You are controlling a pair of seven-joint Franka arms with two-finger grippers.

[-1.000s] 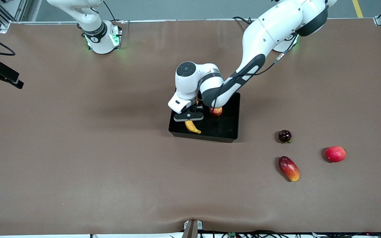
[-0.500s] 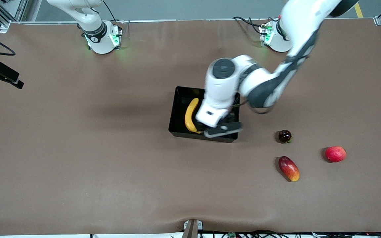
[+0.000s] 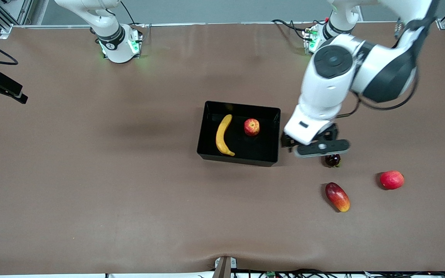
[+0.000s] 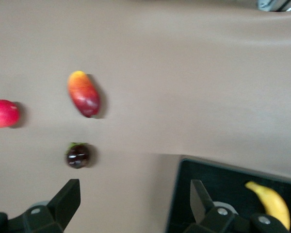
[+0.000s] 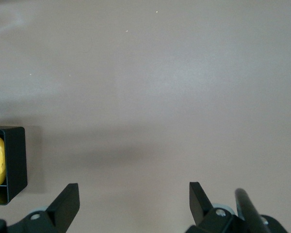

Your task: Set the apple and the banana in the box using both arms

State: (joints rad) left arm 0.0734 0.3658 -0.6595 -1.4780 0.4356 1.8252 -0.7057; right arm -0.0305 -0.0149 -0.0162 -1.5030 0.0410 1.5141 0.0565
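Front view: long curved yellow banana (image 3: 223, 134) and small round red-and-yellow apple (image 3: 252, 127) both lie side by side in the shallow glossy black plastic box (image 3: 239, 158), apart, apple toward the left arm's end. Left gripper (image 3: 316, 148) hangs over bare table between the box and a small dark round fruit (image 3: 332, 159), partly covering that fruit in this view. Left wrist view shows what the front view hides: the black fingers (image 4: 67, 201) spread wide, nothing between them, dark fruit fully visible, plus a box corner with the banana tip. Right gripper (image 5: 133, 206) appears at the front view's left edge and in the right wrist view, released and empty, over brown table mat (image 5: 160, 87) near a box corner; that arm waits. Elongated red-and-yellow mango-like fruit (image 3: 337, 197) and plain red oblong fruit (image 3: 391, 180) lie nearer the front camera, well apart from the box.
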